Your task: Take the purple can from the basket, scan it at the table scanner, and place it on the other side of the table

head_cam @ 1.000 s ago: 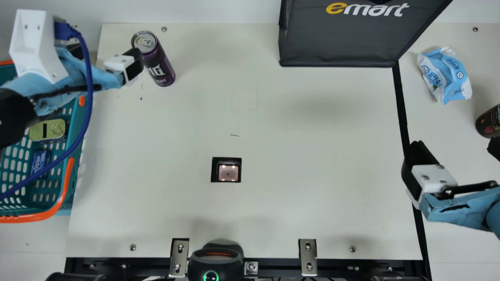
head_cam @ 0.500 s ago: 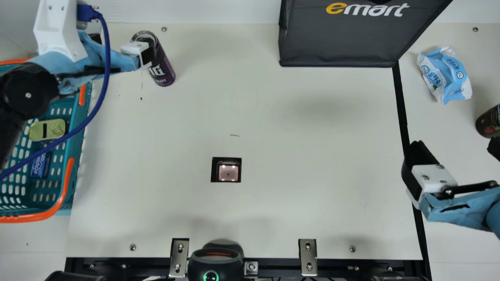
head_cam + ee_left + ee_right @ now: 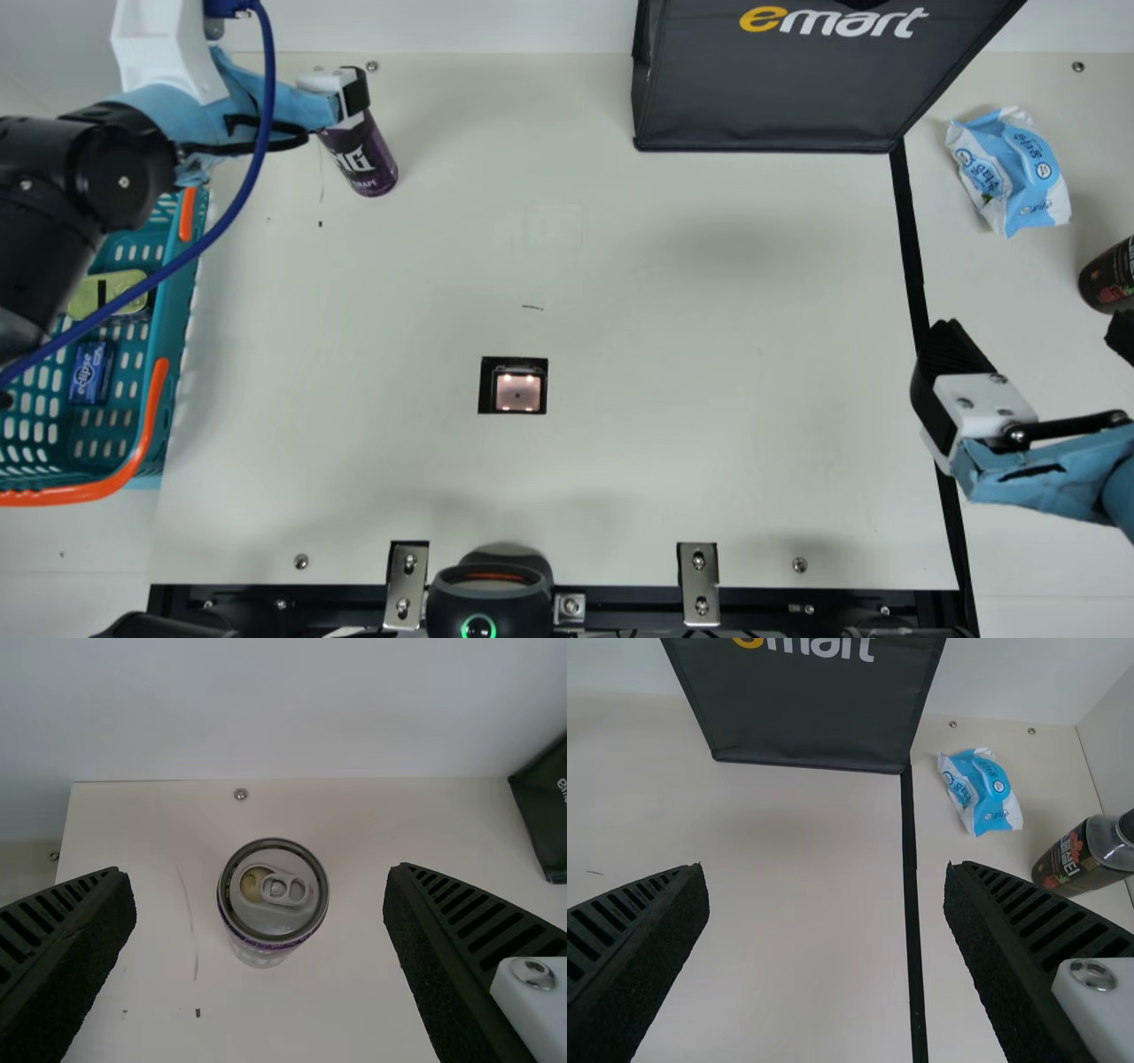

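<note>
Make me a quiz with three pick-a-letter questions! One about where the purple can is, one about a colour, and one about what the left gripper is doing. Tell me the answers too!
1. Where is the purple can?
A) inside the black bag
B) on the table
C) on top of the scanner

2. What colour are the walls of the basket?
A) yellow
B) pink
C) teal

3. How is the left gripper?
A) open
B) shut on the can
C) shut on nothing

Answers:
1. B: the main view shows the can standing on the tabletop.
2. C: the walls look teal in the main view.
3. A: the left wrist view shows its fingers wide apart.
</note>
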Robot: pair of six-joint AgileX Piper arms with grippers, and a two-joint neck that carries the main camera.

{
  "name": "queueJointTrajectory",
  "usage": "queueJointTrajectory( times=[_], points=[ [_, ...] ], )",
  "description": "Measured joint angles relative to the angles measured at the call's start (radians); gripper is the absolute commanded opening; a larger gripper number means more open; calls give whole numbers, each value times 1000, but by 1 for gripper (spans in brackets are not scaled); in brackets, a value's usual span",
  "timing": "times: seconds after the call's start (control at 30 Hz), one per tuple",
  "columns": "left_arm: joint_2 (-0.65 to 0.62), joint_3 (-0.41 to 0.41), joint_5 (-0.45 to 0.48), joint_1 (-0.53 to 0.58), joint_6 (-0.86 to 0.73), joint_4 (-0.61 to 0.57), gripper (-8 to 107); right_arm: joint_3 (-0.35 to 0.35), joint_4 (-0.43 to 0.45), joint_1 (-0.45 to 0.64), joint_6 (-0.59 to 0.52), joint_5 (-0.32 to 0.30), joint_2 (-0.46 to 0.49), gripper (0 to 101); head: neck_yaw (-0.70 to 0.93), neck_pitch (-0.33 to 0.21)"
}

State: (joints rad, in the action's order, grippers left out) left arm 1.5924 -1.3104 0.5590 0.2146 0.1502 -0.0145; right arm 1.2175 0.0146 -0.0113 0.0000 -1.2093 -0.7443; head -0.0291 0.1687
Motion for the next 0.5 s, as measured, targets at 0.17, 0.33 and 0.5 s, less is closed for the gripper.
queueJointTrajectory(
  times=[0.17, 0.33, 0.5],
  points=[
    [27, -16, 14, 20, 67, 58, 90, 0, 0, 0, 0, 0, 0, 95, 0, 0],
    [62, -29, 21, 30, 121, 105, 90, 0, 0, 0, 0, 0, 0, 95, -2, -2],
    [97, -39, 25, 38, 151, 130, 90, 0, 0, 0, 0, 0, 0, 95, -2, 0]
  ],
)
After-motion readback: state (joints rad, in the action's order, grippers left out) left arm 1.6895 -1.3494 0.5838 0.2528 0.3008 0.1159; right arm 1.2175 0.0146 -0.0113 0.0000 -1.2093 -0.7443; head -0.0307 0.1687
